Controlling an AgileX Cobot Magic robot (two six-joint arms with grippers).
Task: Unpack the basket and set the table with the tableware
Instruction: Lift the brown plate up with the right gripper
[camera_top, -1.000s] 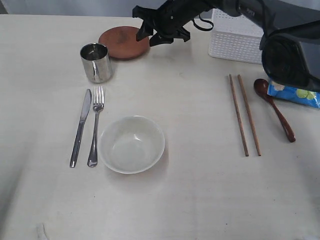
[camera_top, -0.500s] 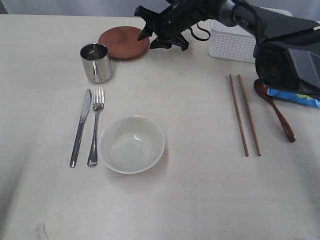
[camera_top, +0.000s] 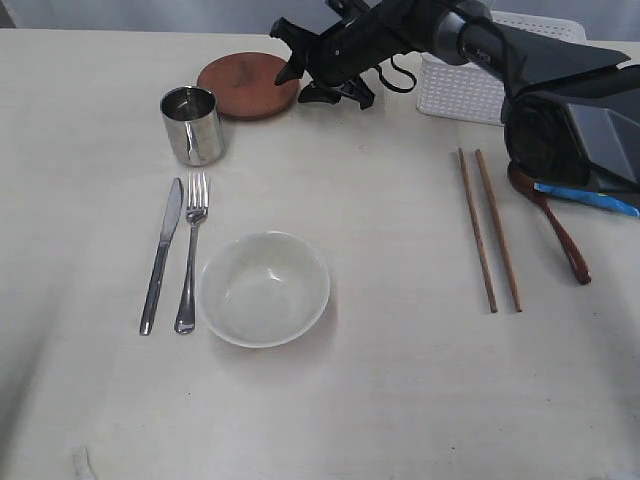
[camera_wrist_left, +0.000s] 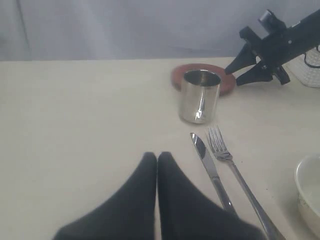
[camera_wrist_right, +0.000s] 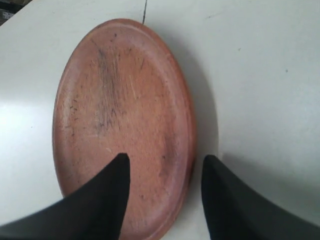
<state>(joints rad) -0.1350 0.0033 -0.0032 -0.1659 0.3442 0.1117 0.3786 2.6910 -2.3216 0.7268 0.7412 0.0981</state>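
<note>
Outside view: the right claw (camera_top: 289, 88) hangs half open, empty, at the brown plate's (camera_top: 240, 85) edge on the tabletop (camera_top: 400, 390), near the white basket (camera_top: 470, 85). Left wrist: the left claw (camera_wrist_left: 156, 156) is closed tight, empty, high above the table. Right wrist: the brown plate's (camera_wrist_right: 120, 100) rim lies inside the open right claw (camera_wrist_right: 166, 160).
</note>
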